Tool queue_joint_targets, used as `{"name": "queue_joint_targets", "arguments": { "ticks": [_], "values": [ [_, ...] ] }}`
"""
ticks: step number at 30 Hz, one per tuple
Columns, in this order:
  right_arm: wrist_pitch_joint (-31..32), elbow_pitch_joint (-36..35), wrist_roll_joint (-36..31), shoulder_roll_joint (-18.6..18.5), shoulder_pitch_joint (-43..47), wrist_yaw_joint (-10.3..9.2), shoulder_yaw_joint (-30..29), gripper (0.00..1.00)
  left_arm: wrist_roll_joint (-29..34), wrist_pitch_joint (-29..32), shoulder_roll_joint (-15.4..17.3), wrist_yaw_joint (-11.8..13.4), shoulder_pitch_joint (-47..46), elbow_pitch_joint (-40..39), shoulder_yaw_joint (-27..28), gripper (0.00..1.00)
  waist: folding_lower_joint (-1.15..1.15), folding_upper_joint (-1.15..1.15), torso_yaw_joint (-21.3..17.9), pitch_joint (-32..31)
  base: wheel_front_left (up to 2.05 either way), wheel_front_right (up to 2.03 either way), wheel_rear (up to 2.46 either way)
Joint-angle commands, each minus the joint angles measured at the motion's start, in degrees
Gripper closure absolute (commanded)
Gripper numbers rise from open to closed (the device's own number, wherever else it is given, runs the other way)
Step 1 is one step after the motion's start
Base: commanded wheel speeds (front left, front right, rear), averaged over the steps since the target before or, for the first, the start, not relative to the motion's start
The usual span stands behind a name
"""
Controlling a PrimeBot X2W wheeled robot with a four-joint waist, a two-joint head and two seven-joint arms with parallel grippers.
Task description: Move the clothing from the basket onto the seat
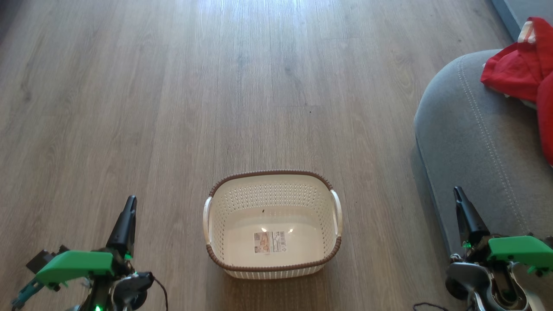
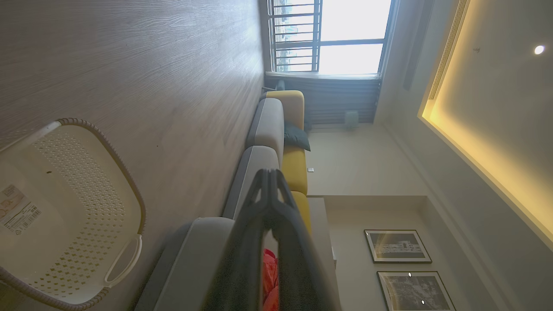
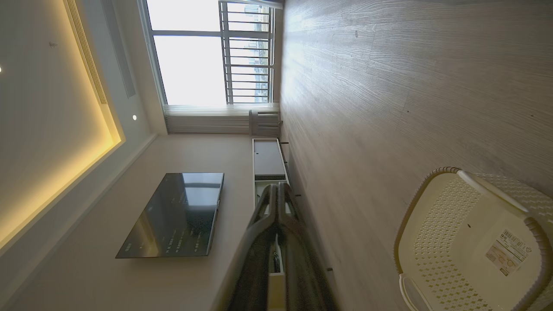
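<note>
The cream basket (image 1: 272,190) with its brown rim stands on the wooden floor before me, holding nothing but a label sticker (image 1: 270,242). It also appears in the left wrist view as the basket (image 2: 65,216) and in the right wrist view as the basket (image 3: 466,242). The red and white clothing (image 1: 525,69) lies bunched on the grey seat (image 1: 471,129) at the right; a red patch of clothing (image 2: 270,276) peeks between the left fingers. My left gripper (image 1: 129,203) is shut and holds nothing, left of the basket. My right gripper (image 1: 458,192) is shut and holds nothing, over the seat's front edge.
A long grey and yellow sofa (image 2: 276,129) runs toward a window (image 2: 341,34). A dark television (image 3: 177,216) hangs above a low cabinet (image 3: 268,160) on the opposite wall. Bare wooden floor (image 1: 216,86) stretches ahead of the basket.
</note>
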Motion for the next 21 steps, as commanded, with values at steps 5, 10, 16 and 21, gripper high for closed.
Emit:
{"name": "queue_joint_targets", "arguments": {
  "ticks": [5,10,16,21],
  "values": [
    [0.34,-2.21,0.33,-0.49,-3.12,0.00,0.99,1.00,-0.37,0.43,0.42,-0.54,-2.71,-1.87,1.97,1.00,0.00,0.00,0.00,0.00,0.00,0.00,0.00],
    [0.34,-2.21,0.33,-0.49,-3.12,0.00,0.99,1.00,-0.37,0.43,0.42,-0.54,-2.71,-1.87,1.97,1.00,0.00,0.00,0.00,0.00,0.00,0.00,0.00],
    [0.34,-2.21,0.33,-0.49,-3.12,0.00,0.99,1.00,-0.37,0.43,0.42,-0.54,-2.71,-1.87,1.97,1.00,0.00,0.00,0.00,0.00,0.00,0.00,0.00],
    [0.34,-2.21,0.33,-0.49,-3.12,0.00,0.99,1.00,-0.37,0.43,0.42,-0.54,-2.71,-1.87,1.97,1.00,0.00,0.00,0.00,0.00,0.00,0.00,0.00]
  ]
}}
